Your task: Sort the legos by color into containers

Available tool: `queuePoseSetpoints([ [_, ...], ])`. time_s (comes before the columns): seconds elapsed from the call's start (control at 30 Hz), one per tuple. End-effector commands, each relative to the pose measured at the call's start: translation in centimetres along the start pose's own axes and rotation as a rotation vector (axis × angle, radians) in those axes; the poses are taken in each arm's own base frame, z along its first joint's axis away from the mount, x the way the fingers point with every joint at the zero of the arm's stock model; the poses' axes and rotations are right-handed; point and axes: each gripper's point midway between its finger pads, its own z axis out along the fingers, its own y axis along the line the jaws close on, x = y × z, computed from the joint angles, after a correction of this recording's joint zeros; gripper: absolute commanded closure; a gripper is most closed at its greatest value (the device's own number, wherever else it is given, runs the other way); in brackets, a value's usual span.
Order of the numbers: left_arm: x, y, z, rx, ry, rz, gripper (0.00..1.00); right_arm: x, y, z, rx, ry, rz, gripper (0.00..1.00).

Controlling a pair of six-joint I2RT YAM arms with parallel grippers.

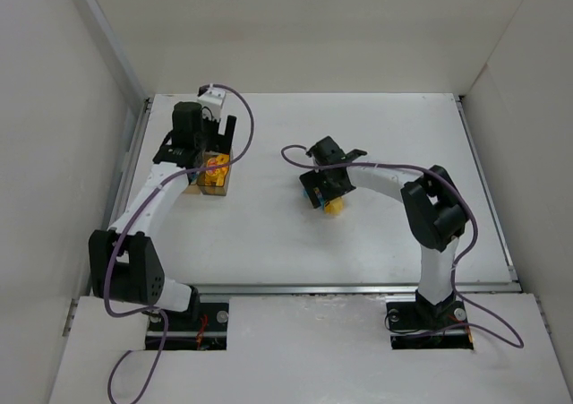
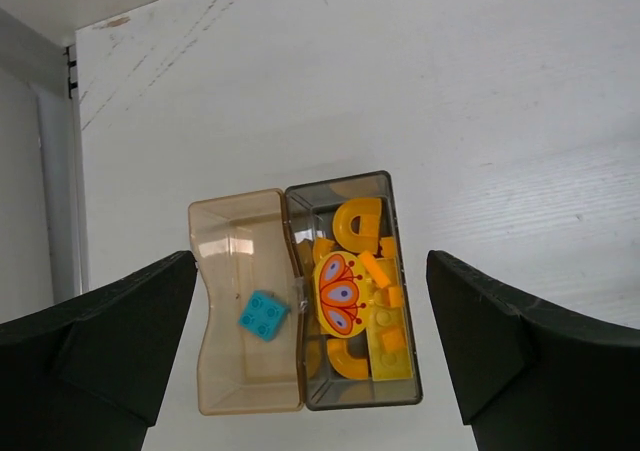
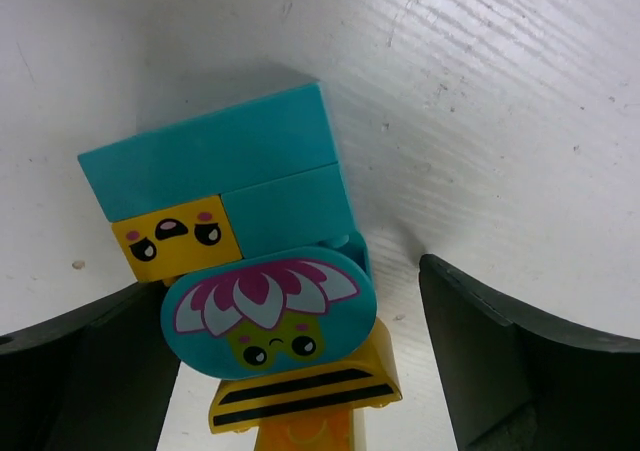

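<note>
Glossy plastic legos [image 3: 240, 231], translucent containers [image 2: 300, 301].

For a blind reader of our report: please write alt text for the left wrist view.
A tan-clear box holding a single cyan brick and, joined to it, a smoky grey box packed with orange and yellow pieces, one a butterfly-printed oval, sit on a white table, from above between the dark fingers of the open left tool.
</note>
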Motion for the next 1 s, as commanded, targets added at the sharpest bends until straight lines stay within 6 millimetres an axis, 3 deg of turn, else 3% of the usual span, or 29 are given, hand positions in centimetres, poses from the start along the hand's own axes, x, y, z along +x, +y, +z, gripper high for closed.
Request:
queuePoseSetpoints([
  [0.0, -1.7, -1.3, -1.9, 0.058, -0.053, 0.036, 0.03, -1.7, -0.1, 0.0, 0.021, -0.069, -0.009, 0.05],
  [0.07, -2.1, -2.2, -2.8, 0.105, -0.075, 0.065, 0.06, -1.4, 0.0, 0.1, 0.012, -0.074, -0.021, 0.13],
  [0.1, -1.4, -2.6, -2.8, 0.127, -0.057, 0.085, 0.08, -1.8, 0.0, 0.0, 0.009, -0.098, -0.028, 0.23],
  [0.13, -1.9, -2.8, -3.3, 0.145, -0.077, 0.094, 0.09, -1.9, 0.0, -0.4, 0.007, -0.116, -0.026, 0.28],
  [0.23, -0.9, -4.4, -4.3, 0.229, -0.091, 0.156, 0.15, -3.1, 0.8, -1.4, -0.045, -0.183, -0.046, 0.45],
  [0.33, -1.2, -5.7, -5.9, 0.293, -0.179, 0.243, 0.2, -3.8, 1.9, -3.2, -0.124, -0.244, -0.106, 0.54],
  [0.37, -0.3, -6.4, -6.0, 0.322, -0.216, 0.336, 0.21, -4.3, 2.2, -4.4, -0.15, -0.283, -0.146, 0.59],
  [0.43, -1.1, -6.4, -7.7, 0.32, -0.325, 0.453, 0.23, -4.9, 3.9, -6.4, -0.254, -0.327, -0.213, 0.62],
  [0.5, -0.4, -7.2, -8.5, 0.325, -0.436, 0.659, 0.23, -5.7, 5.4, -9.5, -0.35, -0.399, -0.316, 0.64],
  [0.53, -1.3, -8.0, -10.4, 0.348, -0.539, 0.746, 0.23, -5.9, 6.2, -10.7, -0.401, -0.421, -0.353, 0.65],
  [0.57, -1.2, -8.6, -11.1, 0.359, -0.597, 0.827, 0.23, -5.5, 7.6, -12.0, -0.499, -0.423, -0.39, 0.65],
  [0.6, -0.2, -9.4, -11.3, 0.386, -0.632, 0.899, 0.21, -6.4, 8.3, -13.7, -0.537, -0.457, -0.416, 0.68],
  [0.7, -0.8, -11.5, -13.2, 0.458, -0.791, 1.092, 0.15, -6.5, 10.3, -16.4, -0.662, -0.467, -0.497, 0.68],
  [0.87, -1.0, -14.1, -14.1, 0.551, -0.922, 1.335, 0.08, -5.8, 12.9, -19.1, -0.795, -0.472, -0.622, 0.68],
  [0.97, -1.8, -14.9, -14.7, 0.483, -1.031, 1.517, 0.08, -5.5, 13.5, -20.1, -0.829, -0.468, -0.642, 0.68],
])
